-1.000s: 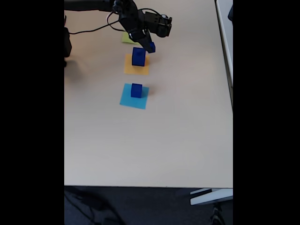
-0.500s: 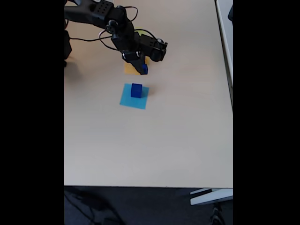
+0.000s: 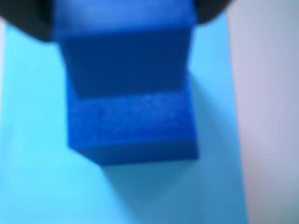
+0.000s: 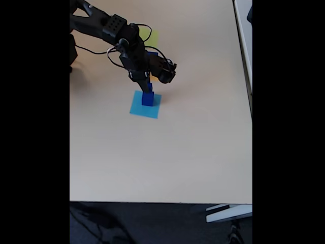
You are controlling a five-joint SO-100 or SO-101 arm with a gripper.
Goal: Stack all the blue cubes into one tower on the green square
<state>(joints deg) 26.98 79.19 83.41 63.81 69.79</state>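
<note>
- Two blue cubes are at the light-blue square [image 4: 145, 105]: a small cube [image 4: 150, 87] above a larger cube [image 4: 148, 98] (matte, dark).
- Beige table [image 4: 167, 152], dark floor at 6 o'clock.
- Gripper [image 4: 149, 84] clamps the small cube.
- Green square [image 4: 151, 35] lies at 12 o'clock.

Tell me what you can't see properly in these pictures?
- Fixed view: the arm covers most of the orange square, whatever is on it, and part of the green square.
- Fixed view: the end effector is too small to tell open from shut.
- Wrist view: blurred; two blue cubes, touching or apart unclear.
- Wrist view: the light-blue square is cut off by the edges.
</note>
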